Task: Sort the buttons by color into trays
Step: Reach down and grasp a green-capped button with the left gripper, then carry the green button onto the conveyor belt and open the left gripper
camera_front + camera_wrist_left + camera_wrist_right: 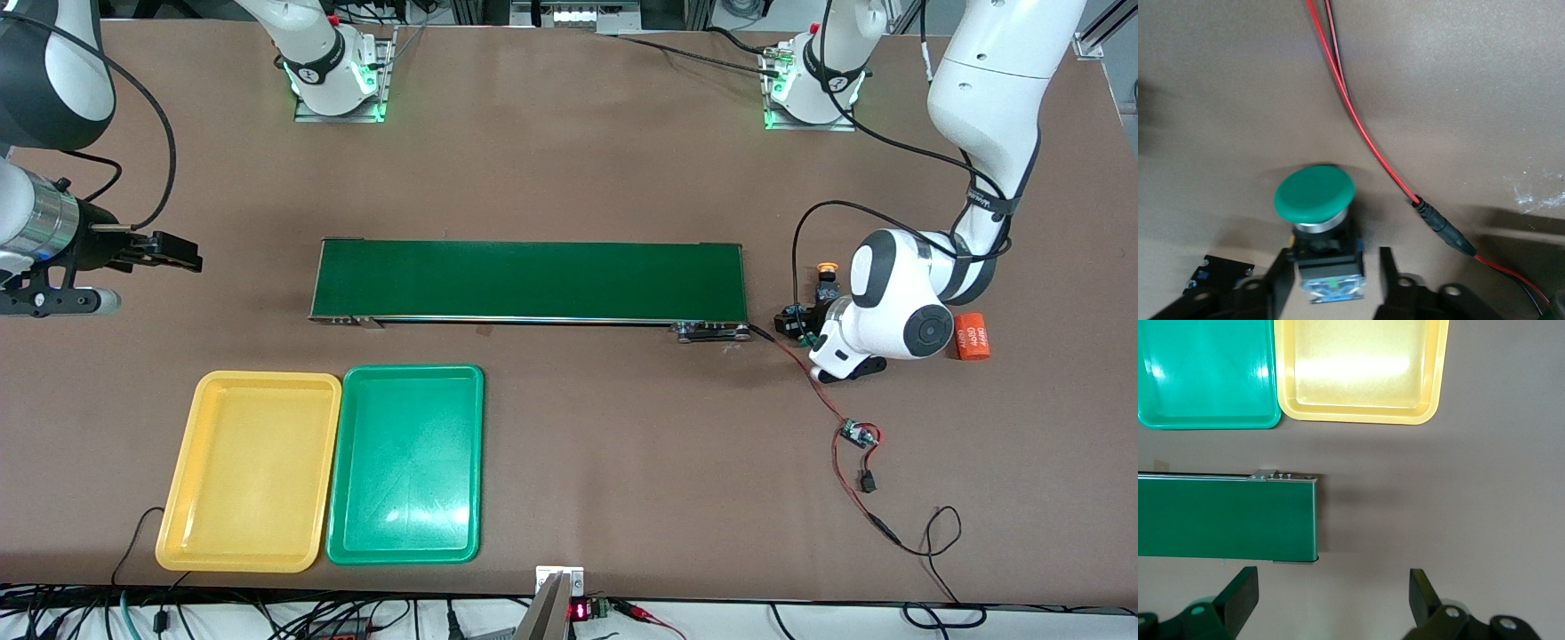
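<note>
Brown tabletop point(569, 160) carries a long dark-green conveyor belt point(529, 280) across its middle, and nearer the front camera, toward the right arm's end, the yellow tray point(191, 498) and the green tray point(342, 533) lie side by side with long edges almost touching, the yellow one closer to that end of the table. Both trays show bare floors. Off the conveyor's end toward the left arm, the left gripper point(1331, 283) is down at the table with its dark fingers point(1275, 280) on either side of the black body of a green-capped button point(1315, 193); the fingers sit close against the body, but whether they press on it cannot be told. The button stands with its round cap tipped up toward the wrist camera. A yellow-capped button point(827, 269) stands just beside the left arm's wrist, toward the robots' bases. An orange cylinder with white printing point(973, 335) lies near the table's edge at the left arm's end. Red wire point(822, 391) runs from the conveyor's end to a small circuit board point(858, 435). The right gripper point(1331, 593) waits above the table off the conveyor's other end, fingers spread wide and holding nothing.
</note>
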Controlling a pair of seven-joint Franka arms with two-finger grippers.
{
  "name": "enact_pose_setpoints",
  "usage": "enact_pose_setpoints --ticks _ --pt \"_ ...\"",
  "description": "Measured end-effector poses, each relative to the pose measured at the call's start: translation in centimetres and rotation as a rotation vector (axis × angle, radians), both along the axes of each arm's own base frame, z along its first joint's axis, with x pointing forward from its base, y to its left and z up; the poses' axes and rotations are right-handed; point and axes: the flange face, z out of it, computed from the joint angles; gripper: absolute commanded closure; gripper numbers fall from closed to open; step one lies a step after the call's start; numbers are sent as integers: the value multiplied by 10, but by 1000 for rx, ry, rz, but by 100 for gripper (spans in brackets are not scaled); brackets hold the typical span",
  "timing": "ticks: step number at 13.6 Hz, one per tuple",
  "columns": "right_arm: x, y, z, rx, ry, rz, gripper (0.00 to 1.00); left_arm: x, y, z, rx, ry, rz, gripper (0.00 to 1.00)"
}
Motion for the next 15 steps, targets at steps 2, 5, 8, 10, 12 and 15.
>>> enact_pose_setpoints --ticks 2,5,8,10,12,15 --pt "0 0 0 0 0 0 0 1 0 0 0 -6 1 98" --pt "0 0 0 0 0 0 0 4 0 4 0 -28 3 100" --pt "0 1 0 0 1 2 0 17 -2 50 -2 -115 2 100" --pt "0 2 0 0 1 3 0 21 -21 111 -15 -196 -31 100" --pt "0 2 0 0 1 4 0 13 -49 166 -24 -252 -80 100" --pt "0 3 0 0 1 5 0 -24 -118 167 -13 -164 -151 100"
